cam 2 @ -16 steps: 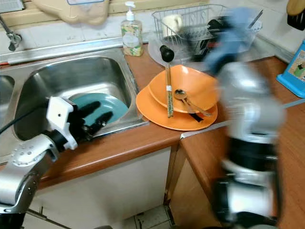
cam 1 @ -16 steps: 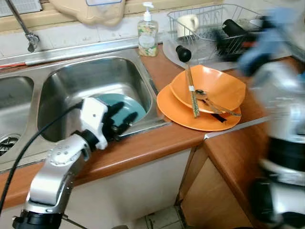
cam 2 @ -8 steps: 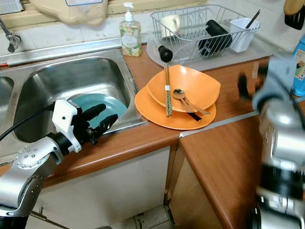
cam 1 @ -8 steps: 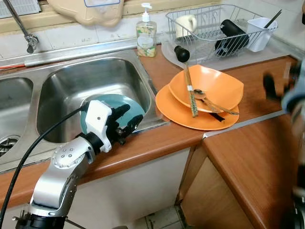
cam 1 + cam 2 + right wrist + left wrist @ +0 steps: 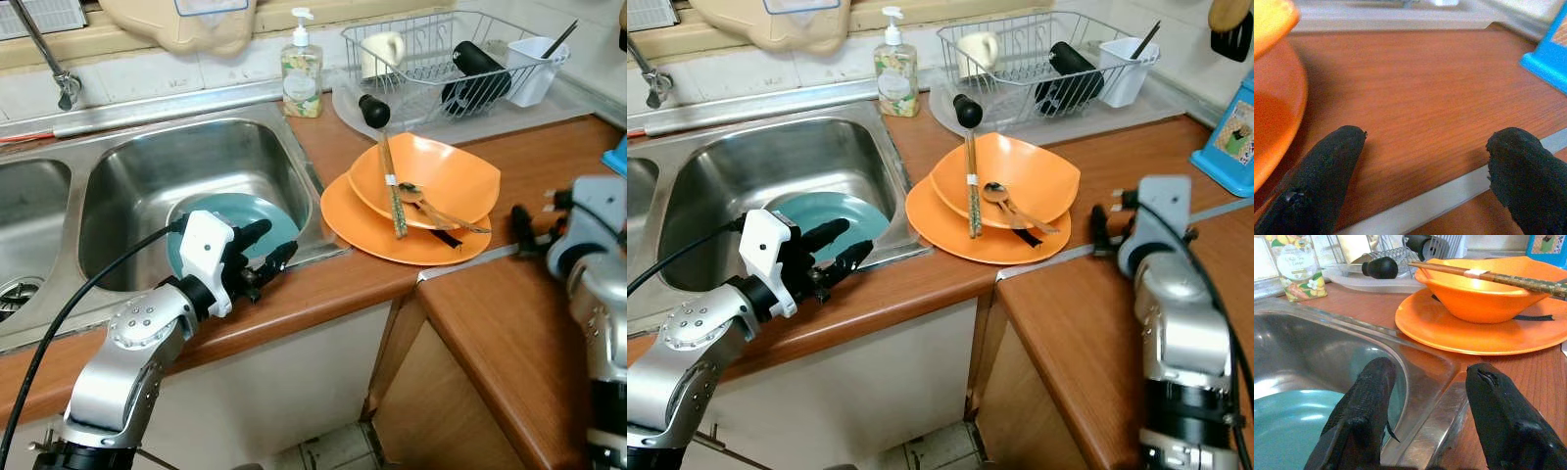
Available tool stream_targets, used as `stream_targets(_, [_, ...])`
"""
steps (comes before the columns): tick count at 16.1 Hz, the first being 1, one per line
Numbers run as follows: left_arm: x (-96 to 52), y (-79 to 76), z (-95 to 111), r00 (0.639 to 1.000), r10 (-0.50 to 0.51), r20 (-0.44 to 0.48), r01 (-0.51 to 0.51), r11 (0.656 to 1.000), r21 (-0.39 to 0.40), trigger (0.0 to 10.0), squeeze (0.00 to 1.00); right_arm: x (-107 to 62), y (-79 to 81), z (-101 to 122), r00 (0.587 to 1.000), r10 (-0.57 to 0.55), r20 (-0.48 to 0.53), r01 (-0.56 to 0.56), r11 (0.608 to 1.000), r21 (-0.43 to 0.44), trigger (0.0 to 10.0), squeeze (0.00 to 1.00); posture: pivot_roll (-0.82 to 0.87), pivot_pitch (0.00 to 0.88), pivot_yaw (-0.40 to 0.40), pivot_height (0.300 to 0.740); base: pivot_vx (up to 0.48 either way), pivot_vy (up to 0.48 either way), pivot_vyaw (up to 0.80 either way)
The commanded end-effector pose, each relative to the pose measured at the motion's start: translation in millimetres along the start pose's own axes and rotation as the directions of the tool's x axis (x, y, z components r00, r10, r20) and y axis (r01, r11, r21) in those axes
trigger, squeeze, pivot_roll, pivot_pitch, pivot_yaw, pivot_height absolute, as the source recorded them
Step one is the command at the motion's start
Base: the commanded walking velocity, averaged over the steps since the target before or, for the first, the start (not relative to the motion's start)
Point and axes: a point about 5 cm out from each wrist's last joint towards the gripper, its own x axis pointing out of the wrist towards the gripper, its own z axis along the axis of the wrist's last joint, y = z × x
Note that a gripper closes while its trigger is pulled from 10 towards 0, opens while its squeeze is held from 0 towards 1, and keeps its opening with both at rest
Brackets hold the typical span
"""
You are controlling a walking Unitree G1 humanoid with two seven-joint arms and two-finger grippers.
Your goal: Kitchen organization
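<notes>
Meanwhile, at a wooden tabletop [image 5: 323, 289] beside a steel sink [image 5: 186, 166], the robot's left hand [image 5: 263, 257] hangs over the sink's front rim with its two black fingers [image 5: 1359, 416] spread, one above the basin and one above the rim, pinching nothing. Just under and beyond it a teal plate [image 5: 230, 217] leans in the basin. To that hand's right, on the tabletop, an orange bowl [image 5: 431, 181] sits on an orange plate [image 5: 392, 240], with chopsticks [image 5: 392, 191] laid across the bowl and a spoon [image 5: 416, 196] inside it; farther back stand a soap bottle [image 5: 301, 69] and a wire dish rack [image 5: 441, 54].

The right hand [image 5: 1107, 227] hovers low above the bare wood just right of the orange plate, fingers [image 5: 1322, 171] apart and empty, a blue box [image 5: 1234, 137] well off to its right.

The teal plate looks stiff, glazed and breakable, probably slick if wet; the free upper rim nearest the left hand seems the place to pinch it, edge-on. The orange stack would likely shed its loose chopsticks and spoon if tilted, so those seem best lifted first.

Against the picture half a second back, the right arm has come down from a blurred sweep to settle near the orange plate, while the left hand has barely shifted at the sink edge; a second back, that right arm was a smear across the dish rack.
</notes>
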Motion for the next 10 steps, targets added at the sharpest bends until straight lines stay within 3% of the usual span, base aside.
stream_targets(1, [-1.5, -1.1, 2.4, 1.000, -0.008, 0.000, 0.008, 1.000, 0.018, 10.0, 0.00, 0.0, 3.1, -1.7, 1.000, 0.013, 0.004, -0.013, 1.000, -0.026, 10.0, 0.00, -0.04, 0.000, 0.058, 0.740, 0.000, 0.000, 0.00])
stream_targets(10, [-0.6, -5.6, 2.8, 1.000, -0.021, 0.007, 0.021, 1.000, 0.012, 10.0, 0.00, -2.0, 42.3, -9.6, 0.993, 0.122, 0.003, -0.122, 0.993, -0.005, 10.0, 0.00, -0.03, 0.000, 0.056, 0.740, 0.000, 0.000, 0.00])
